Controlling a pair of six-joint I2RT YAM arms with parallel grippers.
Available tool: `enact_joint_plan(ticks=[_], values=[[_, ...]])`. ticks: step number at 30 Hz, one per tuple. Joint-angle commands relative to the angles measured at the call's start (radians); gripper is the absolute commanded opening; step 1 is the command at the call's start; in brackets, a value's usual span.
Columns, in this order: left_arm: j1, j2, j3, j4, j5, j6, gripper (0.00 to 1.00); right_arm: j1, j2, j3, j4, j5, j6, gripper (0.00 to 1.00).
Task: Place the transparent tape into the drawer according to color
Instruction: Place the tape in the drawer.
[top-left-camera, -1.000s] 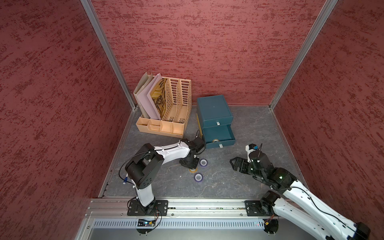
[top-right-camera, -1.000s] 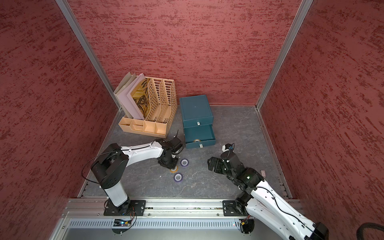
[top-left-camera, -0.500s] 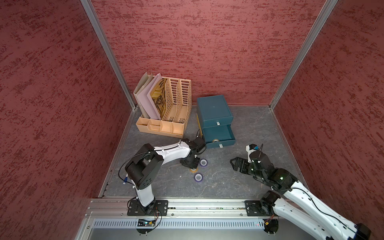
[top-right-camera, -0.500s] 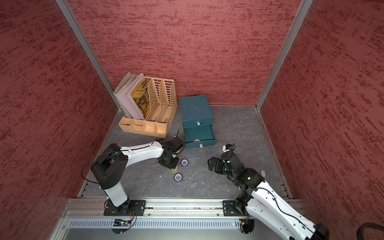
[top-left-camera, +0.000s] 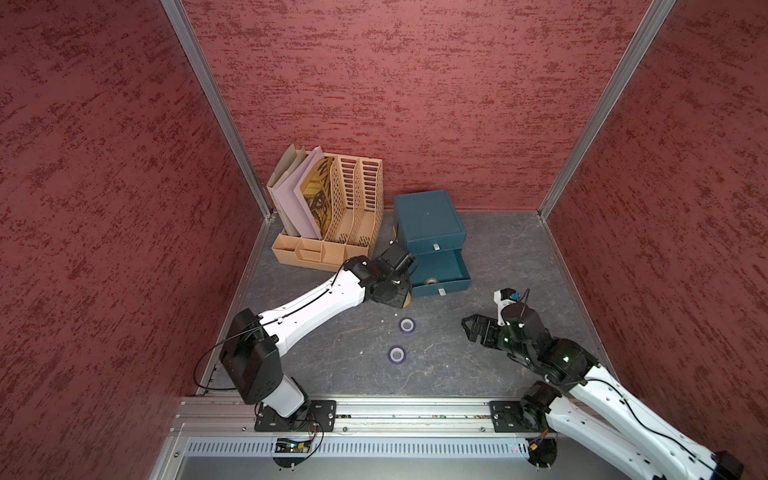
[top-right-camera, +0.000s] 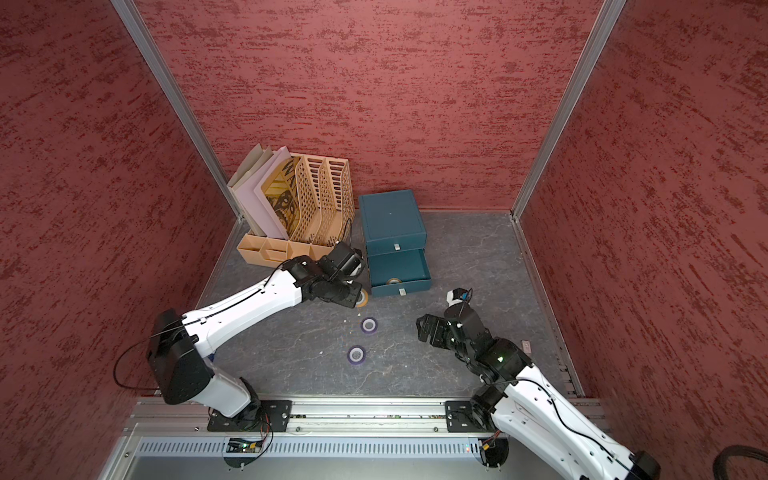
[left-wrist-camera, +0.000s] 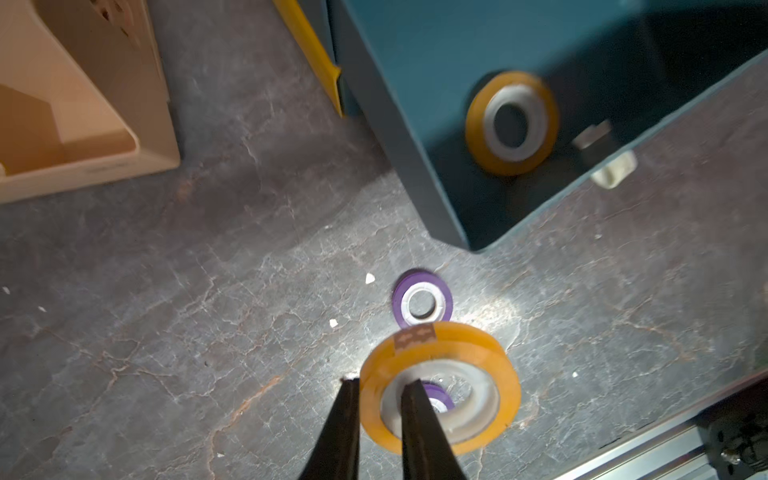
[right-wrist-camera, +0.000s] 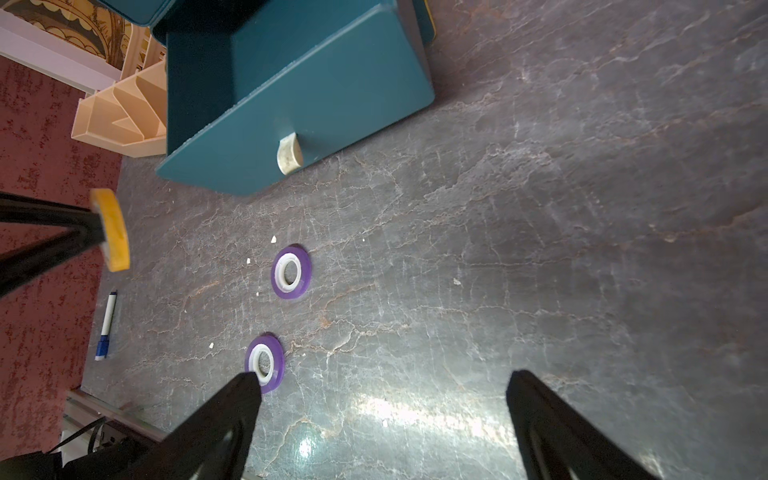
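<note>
The orange-yellow roll (top-right-camera: 363, 298), at the centre of both top views just left of the open drawer (top-left-camera: 442, 268), is clamped through its core by the left gripper (left-wrist-camera: 378, 384); a second orange-yellow roll (left-wrist-camera: 511, 122) lies inside that drawer; the upper purple roll (top-left-camera: 407, 325) and the lower purple roll (top-left-camera: 397, 354) lie on the floor below; the right gripper (right-wrist-camera: 384, 376), lower right, gapes empty.

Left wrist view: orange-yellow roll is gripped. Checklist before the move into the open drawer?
1. Grip: left gripper shut on the wall of the held orange-yellow roll: ok.
2. Colour match: open drawer holds a second orange-yellow roll: ok.
3. Held roll above the drawer: it hangs beside the front corner: not ok.
4. Height over the drawer wall: cannot tell.
5. Right gripper open, apart from the drawer: ok.
</note>
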Motion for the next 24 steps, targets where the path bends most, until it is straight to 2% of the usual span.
enact_joint_plan(ticks=[1, 9, 14, 21, 22, 24], values=[[-0.009, -0.019, 0.053, 0.058, -0.045, 0.016, 0.0, 0.012, -0.012, -0.01, -0.009, 0.035, 0.009, 0.98], [-0.028, 0.102, 0.169, 0.203, -0.09, 0.06, 0.0, 0.013, -0.021, -0.004, -0.012, 0.043, 0.012, 0.98], [-0.051, 0.179, 0.181, 0.289, -0.136, 0.092, 0.0, 0.013, -0.038, -0.004, -0.02, 0.049, 0.02, 0.99], [-0.062, 0.247, 0.194, 0.323, -0.169, 0.117, 0.0, 0.013, -0.037, -0.006, -0.02, 0.052, 0.022, 0.98], [-0.062, 0.25, 0.194, 0.323, -0.171, 0.117, 0.02, 0.012, -0.033, -0.006, -0.018, 0.05, 0.022, 0.98], [-0.063, 0.257, 0.194, 0.322, -0.171, 0.115, 0.18, 0.013, -0.022, -0.004, -0.012, 0.048, 0.017, 0.99]])
